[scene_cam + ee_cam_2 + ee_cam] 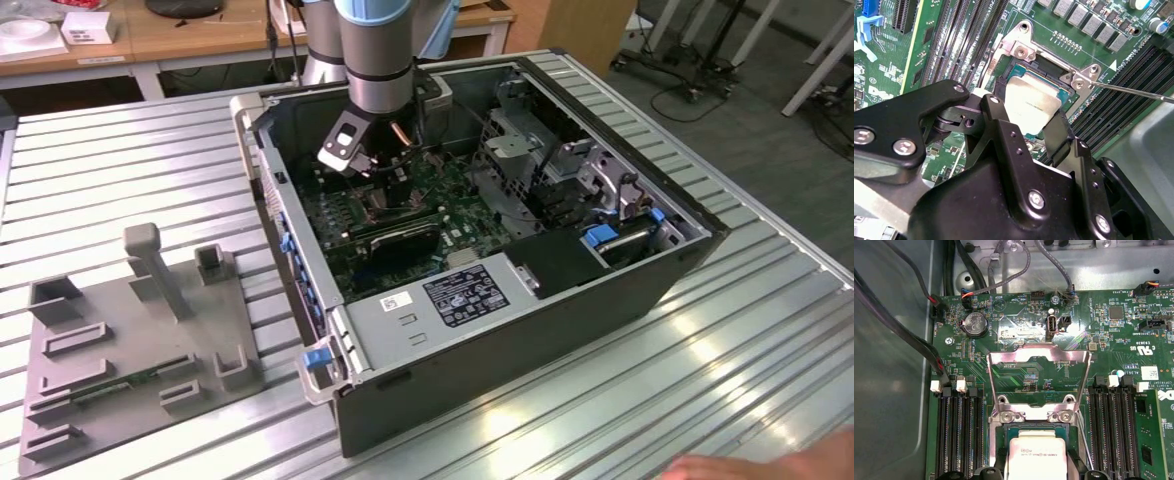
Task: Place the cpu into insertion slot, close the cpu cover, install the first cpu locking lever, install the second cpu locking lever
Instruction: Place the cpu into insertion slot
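The cpu (1031,102) sits within the insertion slot (1051,79), at the middle of the motherboard (1004,330) between its two banks of memory slots (956,435). The end effector (1029,125) is narrowed onto it, one finger at each opposite edge. Whether the chip is fully seated cannot be told. The cpu cover (1074,356) lies folded open toward the board's cabled edge, and a thin locking lever (1134,91) stands free. The placing step appears to be in hand; finishing it calls for the chip lying level and square to the socket rim.
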Controlling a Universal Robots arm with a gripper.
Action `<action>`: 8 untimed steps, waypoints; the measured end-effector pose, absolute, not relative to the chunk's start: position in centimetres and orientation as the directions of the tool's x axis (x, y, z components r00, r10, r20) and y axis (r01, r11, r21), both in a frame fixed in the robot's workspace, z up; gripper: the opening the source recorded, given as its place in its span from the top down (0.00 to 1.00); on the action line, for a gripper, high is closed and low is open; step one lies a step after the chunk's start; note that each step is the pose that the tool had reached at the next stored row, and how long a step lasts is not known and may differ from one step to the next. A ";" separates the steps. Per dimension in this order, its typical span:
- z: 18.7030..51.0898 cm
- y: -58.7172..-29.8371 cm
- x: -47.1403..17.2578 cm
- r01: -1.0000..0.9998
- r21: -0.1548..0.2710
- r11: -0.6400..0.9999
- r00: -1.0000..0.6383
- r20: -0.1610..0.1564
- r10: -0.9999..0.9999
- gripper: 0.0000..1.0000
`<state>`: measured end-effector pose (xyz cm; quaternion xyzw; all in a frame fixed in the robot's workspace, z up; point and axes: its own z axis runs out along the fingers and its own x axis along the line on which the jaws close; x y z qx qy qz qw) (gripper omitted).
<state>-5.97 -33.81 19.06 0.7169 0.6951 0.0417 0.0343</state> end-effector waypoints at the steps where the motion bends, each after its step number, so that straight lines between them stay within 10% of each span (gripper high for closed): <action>1: 19.1 -33.8 -6.0 0.994 0.107 -0.031 0.030 0.012 0.999 0.46; 8: 19.0 -33.8 -6.0 0.994 0.107 -0.031 0.030 0.012 0.999 0.46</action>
